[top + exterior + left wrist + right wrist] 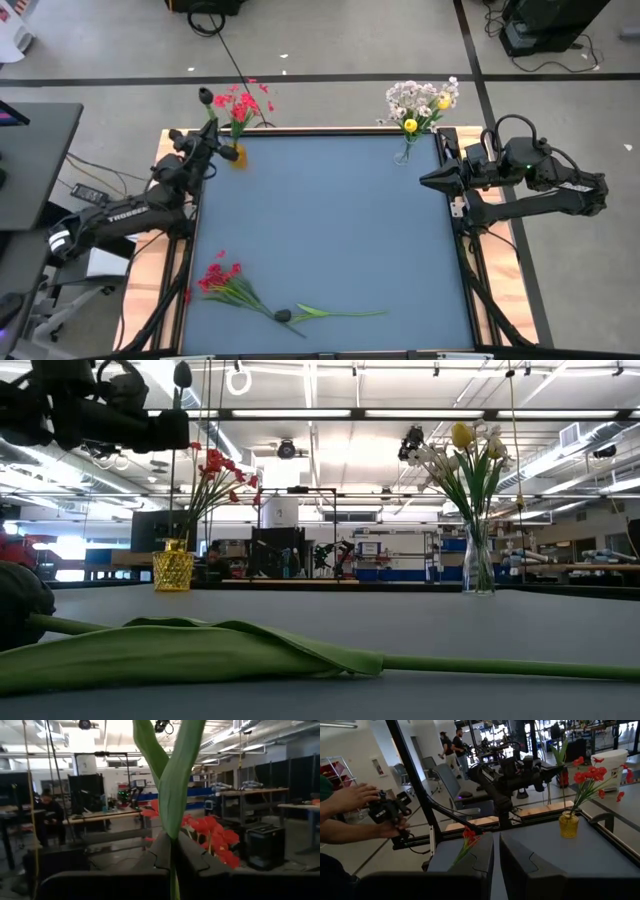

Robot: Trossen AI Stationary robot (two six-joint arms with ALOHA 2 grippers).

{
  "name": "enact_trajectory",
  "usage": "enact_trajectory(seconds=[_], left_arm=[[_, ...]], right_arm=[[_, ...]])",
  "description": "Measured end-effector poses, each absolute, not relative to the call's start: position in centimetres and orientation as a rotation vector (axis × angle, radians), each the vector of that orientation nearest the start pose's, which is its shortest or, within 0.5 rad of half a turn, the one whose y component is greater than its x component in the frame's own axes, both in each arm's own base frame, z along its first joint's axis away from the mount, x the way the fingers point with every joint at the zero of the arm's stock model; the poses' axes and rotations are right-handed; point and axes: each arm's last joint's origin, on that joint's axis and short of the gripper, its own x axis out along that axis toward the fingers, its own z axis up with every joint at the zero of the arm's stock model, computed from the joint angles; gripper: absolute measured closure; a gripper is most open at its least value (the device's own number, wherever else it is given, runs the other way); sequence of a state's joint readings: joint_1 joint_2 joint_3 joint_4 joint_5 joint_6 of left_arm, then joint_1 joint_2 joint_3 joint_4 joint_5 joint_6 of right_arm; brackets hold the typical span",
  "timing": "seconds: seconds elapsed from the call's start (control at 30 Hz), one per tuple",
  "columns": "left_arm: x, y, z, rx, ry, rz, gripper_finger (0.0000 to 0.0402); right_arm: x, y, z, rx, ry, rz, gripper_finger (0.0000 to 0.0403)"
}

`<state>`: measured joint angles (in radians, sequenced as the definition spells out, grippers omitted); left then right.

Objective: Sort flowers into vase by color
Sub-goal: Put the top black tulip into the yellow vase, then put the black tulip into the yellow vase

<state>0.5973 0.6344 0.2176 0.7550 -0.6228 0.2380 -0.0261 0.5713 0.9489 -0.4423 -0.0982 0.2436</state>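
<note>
My left gripper (211,132) is at the table's far left corner, beside and above the yellow vase (236,154) that holds red flowers (242,102). It is shut on a green-stemmed flower with a dark bloom (182,374) standing above the fingers. My right gripper (424,180) waits slightly open at the right edge, near the clear vase (404,152) of white and yellow flowers (420,100). A red spray (220,279) and a dark-bloomed flower (286,316) with a long leaf (200,650) lie flat on the near part of the table. My left gripper pinches the green stem (173,872) between its two fingers (161,851), just below where the leaves (172,785) branch off. The fingers lie level and across the stem. The stem stands upright with the bloom on top; its lower end is hidden.
The blue table top (330,230) is bare in the middle between the vases and the lying flowers. A black frame (452,170) runs along the table's edges. In the right wrist view a person's hands (365,805) hold a device beyond the table's left side.
</note>
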Motion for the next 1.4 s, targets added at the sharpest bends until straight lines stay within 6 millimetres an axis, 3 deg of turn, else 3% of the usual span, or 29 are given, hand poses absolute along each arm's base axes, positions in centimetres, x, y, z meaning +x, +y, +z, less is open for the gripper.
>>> enact_trajectory(seconds=[0.57, 0.9, 1.03, 1.23, 1.4], left_arm=[[11.2, 11.7, 22.9, 0.080, -0.180, 1.261, 0.0378], [11.1, 11.9, 22.5, 0.041, -0.160, 1.324, 0.0255], [11.0, 11.7, 22.5, 0.013, -0.073, 1.415, 0.0206], [11.2, 11.4, 24.7, -0.096, 0.015, 1.407, 0.0183], [11.2, 10.8, 27.9, -0.182, 0.123, 1.391, 0.0182]], right_arm=[[10.0, 0.0, 38.6, 0.247, 0.073, 0.064, 0.0363], [10.0, 0.0, 38.6, 0.247, 0.073, 0.065, 0.0363], [10.0, 0.0, 38.6, 0.247, 0.073, 0.064, 0.0363], [10.0, 0.0, 38.6, 0.247, 0.073, 0.064, 0.0363], [10.0, 0.0, 38.6, 0.247, 0.073, 0.064, 0.0363]])
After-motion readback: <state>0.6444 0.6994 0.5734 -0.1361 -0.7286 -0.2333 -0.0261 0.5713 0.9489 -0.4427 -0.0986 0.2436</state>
